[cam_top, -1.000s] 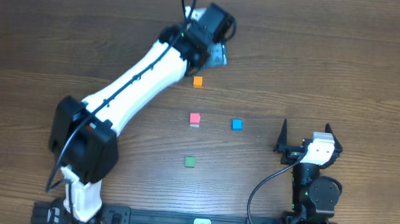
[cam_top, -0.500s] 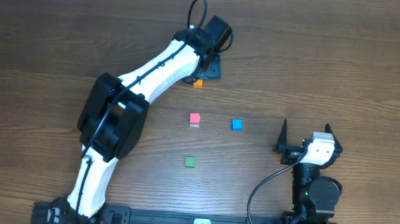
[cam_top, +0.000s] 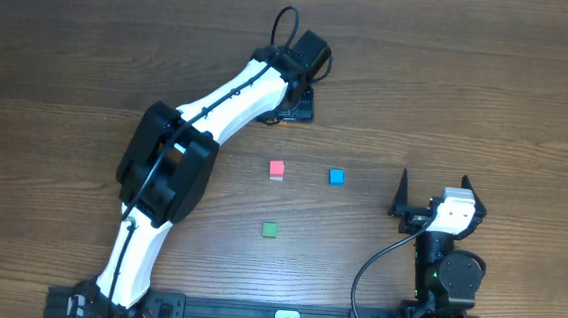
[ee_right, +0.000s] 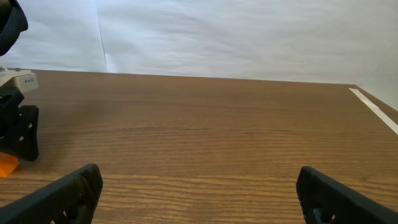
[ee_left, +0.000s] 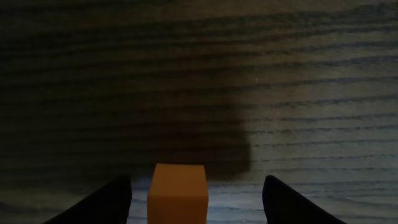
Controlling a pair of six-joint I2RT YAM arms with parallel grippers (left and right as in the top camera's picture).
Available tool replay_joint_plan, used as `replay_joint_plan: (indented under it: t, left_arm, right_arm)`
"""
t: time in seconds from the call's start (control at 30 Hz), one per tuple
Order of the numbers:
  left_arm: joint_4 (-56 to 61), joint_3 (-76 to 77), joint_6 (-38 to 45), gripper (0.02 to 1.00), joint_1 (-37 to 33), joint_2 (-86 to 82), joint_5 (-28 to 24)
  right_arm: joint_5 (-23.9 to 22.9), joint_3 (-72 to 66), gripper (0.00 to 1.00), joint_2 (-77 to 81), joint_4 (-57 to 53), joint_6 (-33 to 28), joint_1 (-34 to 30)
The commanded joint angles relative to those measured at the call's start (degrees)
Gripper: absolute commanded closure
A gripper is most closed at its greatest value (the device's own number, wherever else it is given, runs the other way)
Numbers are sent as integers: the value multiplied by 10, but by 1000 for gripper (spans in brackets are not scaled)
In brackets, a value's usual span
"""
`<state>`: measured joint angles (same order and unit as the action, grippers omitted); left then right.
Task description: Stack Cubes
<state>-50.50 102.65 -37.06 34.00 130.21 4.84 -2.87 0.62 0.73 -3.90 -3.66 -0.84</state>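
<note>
Orange cube [ee_left: 178,190]: we are judging it light, rigid; grip opposite faces.
Left gripper [cam_top: 288,111]: jaws are straddling it, spread.
Right gripper [ee_right: 199,198]: jaws spread.

No text, label, number or sign can be read anywhere.

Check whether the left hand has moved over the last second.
Yes. In the top view the left hand has shifted nearer the pink cube and now straddles the orange cube.

Dim; shadow perhaps from left gripper [ee_left: 195,204]
</note>
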Motion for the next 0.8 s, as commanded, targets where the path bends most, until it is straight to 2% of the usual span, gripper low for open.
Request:
replay_joint_plan:
  t: [0.03,0.33,0.8]
  left_arm:
    - [-13,1,8,340,-1,9,-7]
    - [-19,1,7,417,-11,9,-18]
    - [-27,1,6,682,-11,19,-20]
  right_arm:
    - [5,-3,9,-5,-2,-3,-3]
    - [5,-3,9,-5,-2,-3,-3]
    - [5,-3,7,-5,-2,-3,-3]
